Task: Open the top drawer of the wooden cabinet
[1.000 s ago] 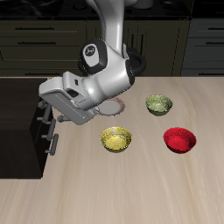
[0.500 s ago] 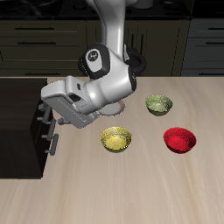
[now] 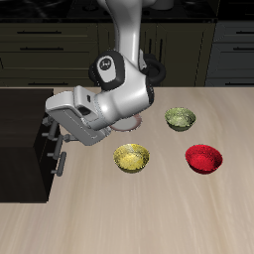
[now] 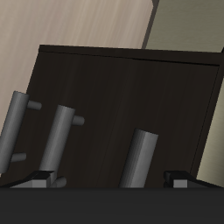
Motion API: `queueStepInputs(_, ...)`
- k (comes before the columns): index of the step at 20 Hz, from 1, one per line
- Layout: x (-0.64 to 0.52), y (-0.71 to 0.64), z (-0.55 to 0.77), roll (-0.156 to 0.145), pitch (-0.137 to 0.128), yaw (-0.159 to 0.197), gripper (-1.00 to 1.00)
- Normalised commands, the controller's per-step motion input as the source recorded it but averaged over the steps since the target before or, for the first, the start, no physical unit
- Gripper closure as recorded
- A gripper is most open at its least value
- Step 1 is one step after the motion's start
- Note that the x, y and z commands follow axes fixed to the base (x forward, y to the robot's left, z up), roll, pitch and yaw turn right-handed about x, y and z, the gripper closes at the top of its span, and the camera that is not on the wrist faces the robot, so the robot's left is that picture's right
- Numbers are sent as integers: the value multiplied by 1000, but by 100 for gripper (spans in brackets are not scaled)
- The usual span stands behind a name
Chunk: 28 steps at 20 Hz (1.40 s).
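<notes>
Claw [image 3: 52,127] is set at the top drawer [image 3: 46,134] handle [image 4: 141,157]; grip cannot be told. Pulling toward 3 o'clock is needed next.

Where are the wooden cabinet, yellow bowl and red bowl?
wooden cabinet [image 3: 22,124]: exterior view, on its flat dark top.
yellow bowl [image 3: 131,157]: exterior view, on the inside of the bowl.
red bowl [image 3: 203,158]: exterior view, on the inside of the bowl.

Yellow bowl [image 3: 131,157] sits near the wooden cabinet [image 3: 22,139].
</notes>
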Motion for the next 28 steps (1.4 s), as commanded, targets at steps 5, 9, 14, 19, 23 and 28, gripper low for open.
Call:
queueStepInputs(5, -55, -63, -143, -31, 36, 7, -100)
queueStepInputs(9, -54, -93, -68, -9, 11, -3, -100)
queueStepInputs(14, -67, -31, -107, -16, 19, 13, -100)
queueStepInputs(19, -149, -123, 25, -26, 3, -3, -100)
queueStepInputs(23, -170, -184, 51, -27, -1, -19, -100)
queueStepInputs(28, -156, -63, 101, 0, -12, -11, -100)
